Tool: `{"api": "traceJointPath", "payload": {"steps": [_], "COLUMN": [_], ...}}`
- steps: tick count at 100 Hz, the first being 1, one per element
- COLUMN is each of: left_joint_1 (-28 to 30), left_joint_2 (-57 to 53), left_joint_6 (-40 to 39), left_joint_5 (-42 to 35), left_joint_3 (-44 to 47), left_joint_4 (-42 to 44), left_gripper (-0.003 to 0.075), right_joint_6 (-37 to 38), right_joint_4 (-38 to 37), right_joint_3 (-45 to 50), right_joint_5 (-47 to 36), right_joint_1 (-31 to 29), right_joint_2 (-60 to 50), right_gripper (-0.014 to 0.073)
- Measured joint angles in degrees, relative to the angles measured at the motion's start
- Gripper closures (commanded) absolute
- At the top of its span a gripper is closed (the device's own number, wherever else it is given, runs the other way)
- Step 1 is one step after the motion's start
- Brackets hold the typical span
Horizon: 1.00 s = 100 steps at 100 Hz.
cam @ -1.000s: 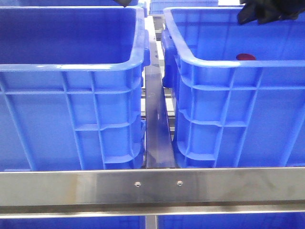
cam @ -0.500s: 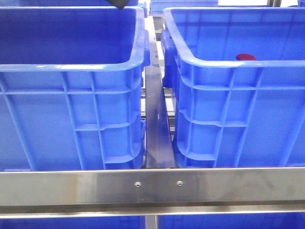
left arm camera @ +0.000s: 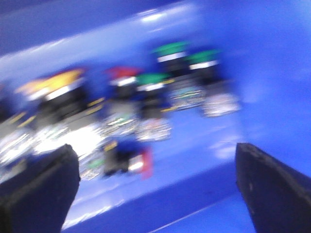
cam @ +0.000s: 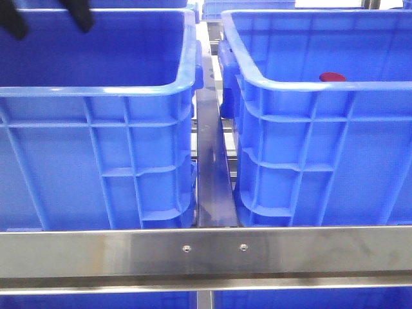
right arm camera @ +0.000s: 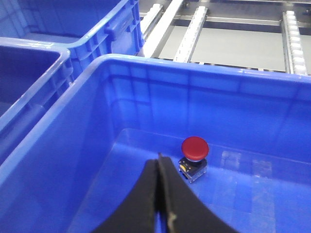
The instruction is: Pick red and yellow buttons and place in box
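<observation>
One red button rests on the floor of the right blue box; the right wrist view shows this red button upright on its base inside the box. My right gripper is shut on nothing, well away from it. Over the left twin crate my left gripper is open. The blurred left wrist view shows the left gripper open above a yellow button, a red button and a toppled red button.
Several green buttons stand among the others in the left crate. A steel rail crosses in front of both crates, with a narrow gap between them. More blue crates and roller tracks lie beyond.
My right gripper has left the top right of the front view. My left gripper has shifted left, and both its fingers now show over the left crate's far corner.
</observation>
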Motion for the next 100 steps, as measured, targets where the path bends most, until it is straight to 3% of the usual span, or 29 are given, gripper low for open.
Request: {"api": "traceJointPath", "payload": {"steps": [31, 100], "left_joint_1": [0.27, 0.27], "left_joint_2": [7.68, 17.05], "left_joint_6": [-11.31, -12.52], "left_joint_5": [2.12, -6.47], "left_joint_3": [0.00, 0.00], "left_joint_4": [10.65, 12.43], "left_gripper": [0.0121, 0.0121], "right_joint_6": [0.00, 0.00], "right_joint_4": [0.00, 0.00], "right_joint_3": [0.00, 0.00], "right_joint_5": [0.13, 0.13], "right_joint_1": [0.00, 0.00], "right_joint_2": [0.00, 0.00], "right_gripper": [0.0664, 0.0664]}}
